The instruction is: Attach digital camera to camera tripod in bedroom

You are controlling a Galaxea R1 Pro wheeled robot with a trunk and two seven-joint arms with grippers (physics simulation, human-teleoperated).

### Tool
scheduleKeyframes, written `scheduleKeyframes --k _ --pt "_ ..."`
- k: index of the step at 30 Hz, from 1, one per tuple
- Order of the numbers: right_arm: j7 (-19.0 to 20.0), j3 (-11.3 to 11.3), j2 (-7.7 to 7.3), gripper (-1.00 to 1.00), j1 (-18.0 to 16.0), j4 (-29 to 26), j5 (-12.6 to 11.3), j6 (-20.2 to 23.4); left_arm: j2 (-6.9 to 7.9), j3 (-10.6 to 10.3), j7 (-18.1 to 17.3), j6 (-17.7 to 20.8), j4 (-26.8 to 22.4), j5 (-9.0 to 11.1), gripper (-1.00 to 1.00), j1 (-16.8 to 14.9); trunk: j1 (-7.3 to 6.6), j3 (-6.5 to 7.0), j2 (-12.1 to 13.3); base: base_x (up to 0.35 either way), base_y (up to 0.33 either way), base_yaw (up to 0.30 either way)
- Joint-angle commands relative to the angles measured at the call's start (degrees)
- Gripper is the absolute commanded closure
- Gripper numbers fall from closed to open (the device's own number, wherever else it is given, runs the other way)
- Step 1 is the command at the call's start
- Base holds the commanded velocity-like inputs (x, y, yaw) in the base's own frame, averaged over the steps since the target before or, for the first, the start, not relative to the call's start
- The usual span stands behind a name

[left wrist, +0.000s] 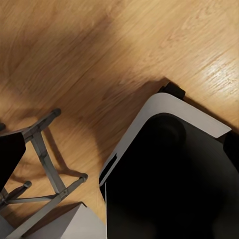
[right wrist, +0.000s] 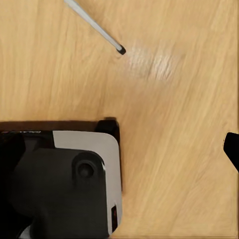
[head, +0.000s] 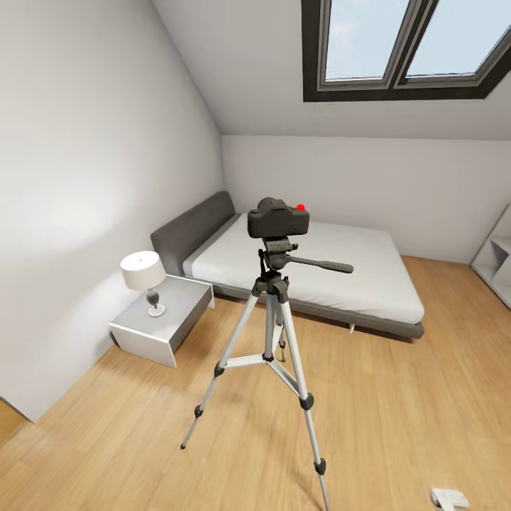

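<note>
Two grippers belong to this rig, and both are spread wide: both wrist views look down past the robot's own dark base [left wrist: 169, 184] to the floor, with dark fingertips at the left and right edges. In the right wrist view, one silver leg tip [right wrist: 119, 49] of the tripod rests on the light wood floor [right wrist: 174, 149], well apart from the base corner. In the left wrist view, the grey legs [left wrist: 47, 159] of some other piece of furniture stand beside the base. Moving outward, the head view places the camera tripod [head: 273, 333] upright in the middle of the floor, legs splayed, handle pointing to one side. The digital camera [head: 277, 218] sits on the tripod head, level, its red dot on top, and it appears seated on the mount. Behind it stand the grey-framed bed [head: 341, 270], a white nightstand [head: 167, 319] with a lamp [head: 144, 278], and a dark-framed skylight [head: 404, 50] in the sloped ceiling. Judged from this arrangement, the attachment looks complete or nearly so. To finish well, keep both arms low and clear of the legs, avoid rolling the base toward the nearest leg tip, and verify that the camera stays level without support.
</note>
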Motion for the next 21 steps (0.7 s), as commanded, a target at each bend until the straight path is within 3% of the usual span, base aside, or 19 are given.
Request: scheduleKeyframes --k 1,4,6,12,14,21 --pt "-0.14 -0.55 0.01 -1.00 0.33 0.10 0.52 -0.36 0.00 -0.48 0.18 0.26 0.00 0.26 -1.00 -0.05 0.03 -0.11 -0.12 0.000 0.000 0.000" --pt "-1.13 -0.57 0.08 -1.00 1.35 0.13 0.46 -1.50 0.00 -0.48 0.18 0.22 0.00 0.26 -1.00 -0.04 0.03 -0.11 -0.12 0.000 0.000 0.000" --pt "-3.80 -0.57 0.16 -1.00 2.74 0.16 0.41 -2.56 0.00 -0.50 0.18 0.19 0.00 0.26 -1.00 -0.04 0.03 -0.11 -0.12 0.000 0.000 0.000" --pt "-6.30 -0.62 0.23 -1.00 3.23 0.17 0.39 -2.96 0.00 -0.47 0.18 0.18 0.00 0.26 -1.00 -0.04 0.03 -0.11 -0.12 0.000 0.000 0.000" --pt "-9.31 -0.64 0.32 -1.00 3.38 0.20 0.39 -4.35 -0.05 -0.50 0.18 0.21 0.00 0.26 -1.00 -0.04 0.03 -0.11 -0.12 0.000 0.000 0.000" --pt "-10.62 -0.65 1.76 -1.00 3.41 0.25 0.27 -3.98 -0.47 -0.48 0.18 0.18 0.00 0.18 -1.00 -0.04 0.03 -0.11 -0.12 0.000 0.000 0.000"
